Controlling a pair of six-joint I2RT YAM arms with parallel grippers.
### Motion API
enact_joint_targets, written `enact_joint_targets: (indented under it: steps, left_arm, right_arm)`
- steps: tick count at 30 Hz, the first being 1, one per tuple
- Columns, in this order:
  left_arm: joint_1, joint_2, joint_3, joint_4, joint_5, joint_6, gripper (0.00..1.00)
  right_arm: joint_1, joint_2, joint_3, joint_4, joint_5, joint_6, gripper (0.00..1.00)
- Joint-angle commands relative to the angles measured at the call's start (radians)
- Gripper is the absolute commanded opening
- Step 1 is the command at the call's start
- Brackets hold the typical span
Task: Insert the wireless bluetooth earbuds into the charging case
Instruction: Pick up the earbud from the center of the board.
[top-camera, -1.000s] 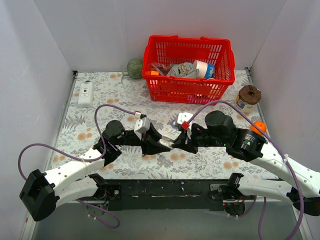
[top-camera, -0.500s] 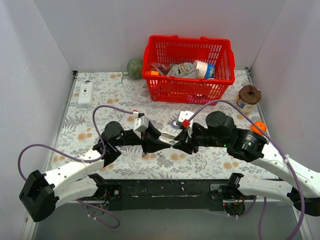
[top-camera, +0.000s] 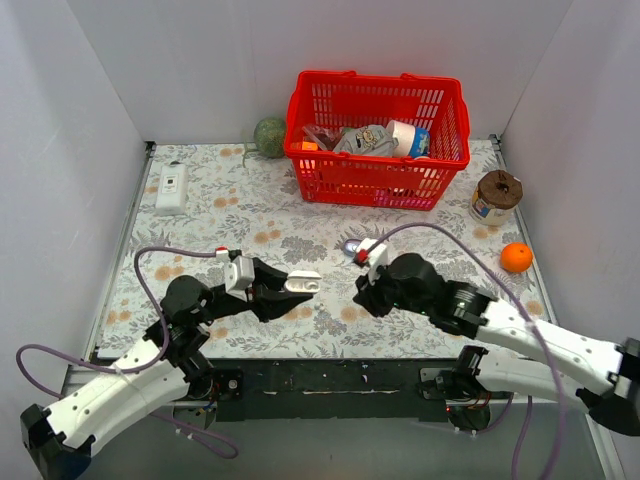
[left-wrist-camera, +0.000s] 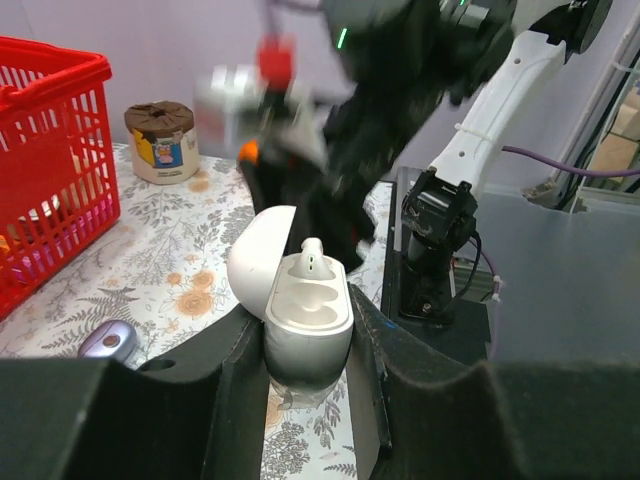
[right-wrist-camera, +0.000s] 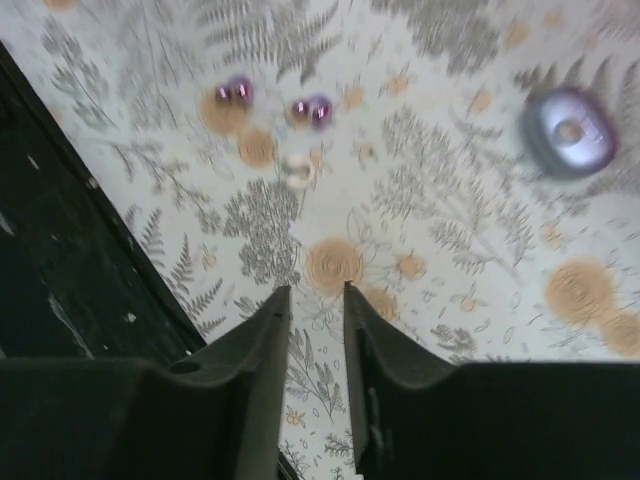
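My left pincer (left-wrist-camera: 305, 350) has pulled left, clamping the open white case (left-wrist-camera: 300, 300), one bud (left-wrist-camera: 311, 258) now seated. My right pincer (right-wrist-camera: 315, 295), slightly spread and empty, is free for the second.

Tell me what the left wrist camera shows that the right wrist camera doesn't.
Left wrist only: the left claw clamping an open white case with one white bud seated, and the red basket. Right wrist only: two purple earbuds loose on the floral cloth, seen past the open right claw. Both: the lavender charging case on that cloth.
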Motion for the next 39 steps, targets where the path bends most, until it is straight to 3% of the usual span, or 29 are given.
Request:
enact_joint_targets:
  steps: [1, 6, 11, 19, 21, 26, 39]
  left_arm:
    - [-0.004, -0.076, -0.005, -0.121, -0.073, 0.009, 0.00]
    - [-0.002, -0.124, -0.006, -0.152, -0.084, 0.005, 0.00]
    - [-0.002, -0.133, -0.006, -0.164, -0.068, -0.001, 0.00]
    - [-0.002, -0.173, -0.022, -0.184, -0.071, -0.008, 0.00]
    - [-0.002, -0.179, -0.026, -0.191, -0.072, -0.008, 0.00]
    - [-0.002, -0.182, -0.031, -0.194, -0.068, -0.011, 0.00]
    - [-0.002, -0.181, -0.045, -0.189, -0.062, -0.026, 0.00]
  right_arm:
    - [-0.002, 0.152, -0.086, 0.189, -0.032, 0.114, 0.28]
    - [-0.002, 0.382, -0.043, 0.265, -0.032, 0.139, 0.22]
    - [-0.014, 0.521, 0.011, 0.307, -0.024, 0.142, 0.37]
    - [-0.028, 0.654, 0.058, 0.356, -0.079, 0.162, 0.38]
    - [-0.028, 0.659, 0.055, 0.376, -0.133, 0.168, 0.35]
    - [-0.028, 0.663, 0.025, 0.418, -0.227, 0.175, 0.03]
    - [-0.028, 0.777, 0.021, 0.425, -0.273, 0.191, 0.01]
